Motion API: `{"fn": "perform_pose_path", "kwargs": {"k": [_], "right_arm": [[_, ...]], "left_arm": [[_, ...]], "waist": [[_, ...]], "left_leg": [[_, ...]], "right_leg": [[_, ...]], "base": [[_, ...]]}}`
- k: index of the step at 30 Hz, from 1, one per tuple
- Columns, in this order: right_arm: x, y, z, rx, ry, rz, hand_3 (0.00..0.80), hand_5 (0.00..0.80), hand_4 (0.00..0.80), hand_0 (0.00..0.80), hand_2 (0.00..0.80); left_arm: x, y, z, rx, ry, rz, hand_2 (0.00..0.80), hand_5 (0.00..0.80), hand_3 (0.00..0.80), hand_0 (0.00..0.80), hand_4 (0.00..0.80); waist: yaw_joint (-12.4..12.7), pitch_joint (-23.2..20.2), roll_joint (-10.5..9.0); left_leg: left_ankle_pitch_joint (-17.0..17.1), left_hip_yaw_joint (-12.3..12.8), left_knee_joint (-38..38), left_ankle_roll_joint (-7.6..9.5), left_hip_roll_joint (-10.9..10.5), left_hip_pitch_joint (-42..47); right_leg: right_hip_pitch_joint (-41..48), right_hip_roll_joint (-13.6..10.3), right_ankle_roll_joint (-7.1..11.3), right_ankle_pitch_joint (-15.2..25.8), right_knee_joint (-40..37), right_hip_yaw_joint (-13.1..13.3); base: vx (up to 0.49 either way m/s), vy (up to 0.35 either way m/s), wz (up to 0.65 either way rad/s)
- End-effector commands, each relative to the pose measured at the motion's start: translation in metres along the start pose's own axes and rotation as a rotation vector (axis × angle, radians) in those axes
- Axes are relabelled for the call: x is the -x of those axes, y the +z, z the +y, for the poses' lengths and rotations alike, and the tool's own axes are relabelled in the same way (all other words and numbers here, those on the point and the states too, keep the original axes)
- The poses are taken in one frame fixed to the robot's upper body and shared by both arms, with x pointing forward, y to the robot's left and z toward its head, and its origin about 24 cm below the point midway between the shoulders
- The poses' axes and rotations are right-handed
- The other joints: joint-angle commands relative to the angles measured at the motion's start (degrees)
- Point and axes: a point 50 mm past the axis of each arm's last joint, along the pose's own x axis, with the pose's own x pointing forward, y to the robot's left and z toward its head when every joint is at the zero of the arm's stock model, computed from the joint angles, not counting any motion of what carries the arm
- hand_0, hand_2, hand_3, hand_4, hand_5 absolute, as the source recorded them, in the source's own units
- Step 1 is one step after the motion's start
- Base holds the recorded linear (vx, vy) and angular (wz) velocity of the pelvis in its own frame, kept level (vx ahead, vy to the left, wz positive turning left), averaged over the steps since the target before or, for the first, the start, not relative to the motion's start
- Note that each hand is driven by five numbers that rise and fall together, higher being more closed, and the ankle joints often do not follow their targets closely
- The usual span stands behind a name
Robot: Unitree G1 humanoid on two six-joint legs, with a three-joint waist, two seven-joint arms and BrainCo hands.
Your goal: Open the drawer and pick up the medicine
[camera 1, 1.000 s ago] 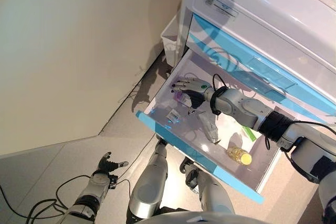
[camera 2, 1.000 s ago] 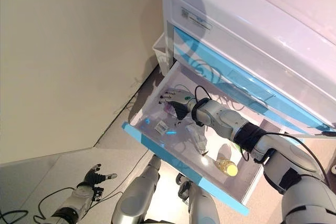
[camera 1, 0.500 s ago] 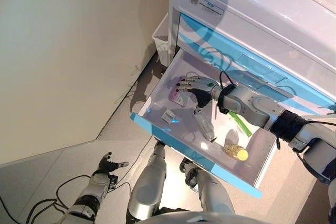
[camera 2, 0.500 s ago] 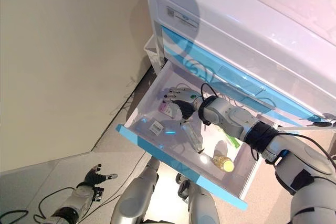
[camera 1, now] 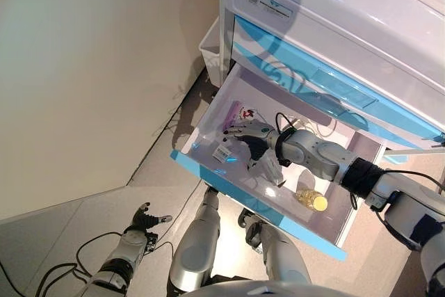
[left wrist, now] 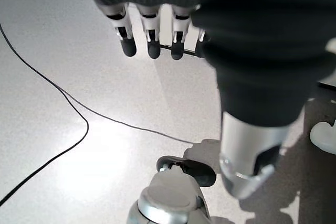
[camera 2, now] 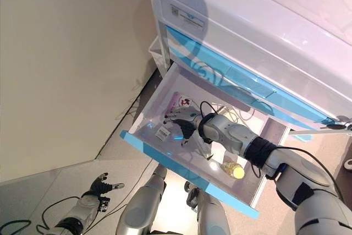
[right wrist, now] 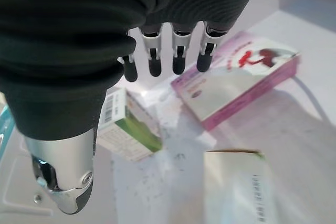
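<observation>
Now the right hand (right wrist: 157, 51) is held open-fingered over the pulled-out drawer (camera 1: 208, 119), pink box (right wrist: 239, 80) at its 2 o'clock; left hand (camera 1: 142, 219) hangs open

I see a white cabinet (camera 1: 361, 12) with light blue bands, and its open drawer (camera 1: 208, 119) is white inside with a light blue front edge (camera 1: 257, 203). In it lie a pink and white box (right wrist: 239, 80), a white box with a green side and a black barcode (right wrist: 128, 124), and a yellow bottle (camera 1: 313, 202). My right robot hand (right wrist: 163, 59) is silver with dark tips. The floor (camera 1: 62, 227) is grey.
</observation>
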Motion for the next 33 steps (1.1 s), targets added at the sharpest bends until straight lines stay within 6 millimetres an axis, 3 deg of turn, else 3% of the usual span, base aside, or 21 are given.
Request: {"fn": "perform_pose_path", "kwargs": {"k": [1, 11, 27, 28, 29, 33], "right_arm": [[-0.004, 0.018, -0.005, -0.006, -0.054, -0.080, 0.000, 0.000, 0.000, 0.000, 0.000], [-0.019, 0.028, -0.002, -0.054, -0.095, -0.079, 0.000, 0.000, 0.000, 0.000, 0.000], [-0.028, 0.028, 0.011, -0.076, -0.083, -0.039, 0.000, 0.000, 0.000, 0.000, 0.000], [-0.028, 0.028, 0.011, -0.070, -0.079, -0.041, 0.336, 0.336, 0.336, 0.336, 0.336], [-0.028, 0.029, 0.012, -0.069, -0.073, -0.044, 0.800, 0.800, 0.800, 0.800, 0.800], [-0.028, 0.030, 0.011, -0.059, -0.068, -0.055, 0.800, 0.800, 0.800, 0.800, 0.800]], "left_arm": [[0.002, -0.010, 0.004, -0.006, 0.030, 0.029, 0.000, 0.000, 0.000, 0.000, 0.000], [0.001, -0.006, 0.002, -0.006, 0.037, 0.018, 0.000, 0.000, 0.000, 0.000, 0.000], [0.001, -0.002, -0.003, -0.008, 0.033, 0.006, 0.000, 0.000, 0.000, 0.000, 0.000], [0.001, -0.002, -0.004, -0.007, 0.030, 0.004, 0.000, 0.000, 0.000, 0.000, 0.000], [0.001, -0.001, -0.004, -0.005, 0.030, -0.001, 0.000, 0.000, 0.000, 0.000, 0.000], [0.001, -0.002, -0.004, -0.003, 0.027, -0.003, 0.000, 0.000, 0.000, 0.000, 0.000]], "waist": [[-0.4, 0.6, -1.72], [-0.3, 1.2, -1.53], [-0.3, 1.7, -1.27], [-0.3, 1.8, -1.26], [-0.3, 1.8, -1.25], [-0.3, 1.8, -1.39]], "left_leg": [[0.4, 1.3, -1.9, 0.75, -1.5, 0.3], [0.6, 1.6, -2.2, 0.82, -1.5, -0.1], [0.6, 2.1, -2.5, 1.02, -1.4, -0.3], [0.6, 2.1, -2.6, 1.04, -1.4, -0.3], [0.5, 2.3, -2.7, 1.06, -1.4, -0.3], [0.5, 2.3, -2.8, 1.26, -1.2, -0.1]], "right_leg": [[1.4, -4.0, 5.51, 5.8, -2.6, 2.5], [0.9, -4.0, 5.65, 6.2, -2.8, 2.6], [0.7, -4.1, 5.88, 6.8, -3.4, 3.0], [0.7, -4.1, 5.88, 6.8, -3.5, 3.0], [0.6, -4.1, 5.89, 6.8, -3.5, 3.1], [0.3, -4.1, 5.91, 6.9, -3.2, 3.5]], "base": [[0.000, 0.000, 0.00], [0.000, 0.000, 0.00], [0.000, 0.000, 0.00], [0.000, 0.000, 0.00], [0.000, 0.000, 0.00], [0.000, 0.000, 0.00]]}}
